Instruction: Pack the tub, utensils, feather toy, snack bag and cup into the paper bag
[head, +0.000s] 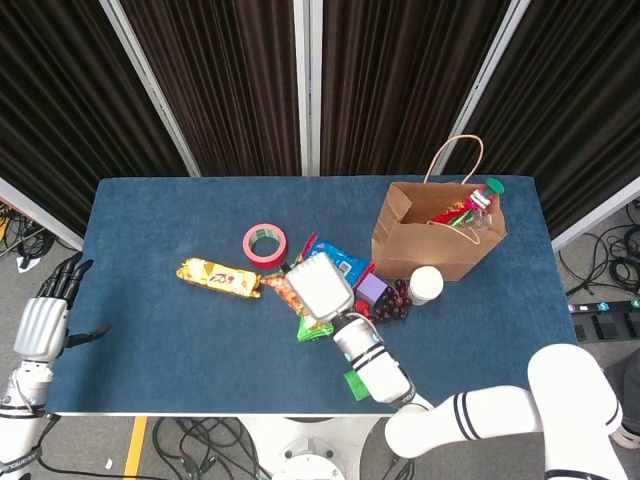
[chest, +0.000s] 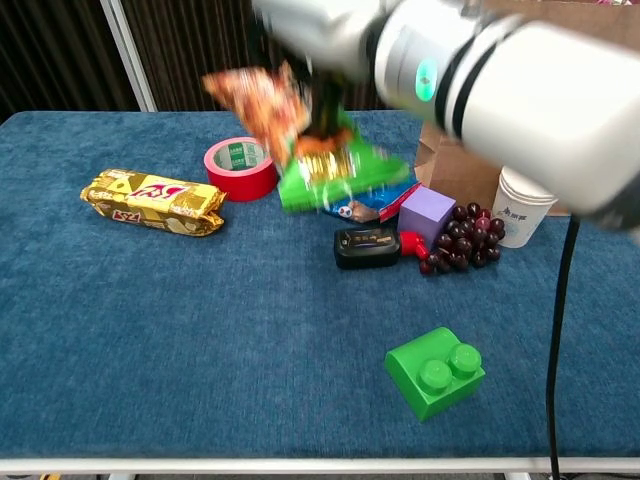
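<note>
My right hand (head: 318, 285) grips the orange and green snack bag (head: 310, 327) and holds it up above the table's middle. In the chest view the right hand (chest: 330, 25) is blurred at the top edge, and the snack bag (chest: 305, 140) hangs from it above the red tape. The brown paper bag (head: 437, 235) stands upright at the back right, with several items poking out of its top. A white paper cup (head: 425, 284) stands just in front of it. My left hand (head: 45, 318) hovers off the table's left edge, fingers apart and holding nothing.
A red tape roll (chest: 240, 165), a gold snack pack (chest: 152, 200) and a blue snack bag (chest: 375, 205) lie mid-table. A purple block (chest: 427, 214), dark grapes (chest: 462, 240) and a small black object (chest: 368, 246) cluster near the cup (chest: 522, 215). A green brick (chest: 435, 371) sits near the front edge.
</note>
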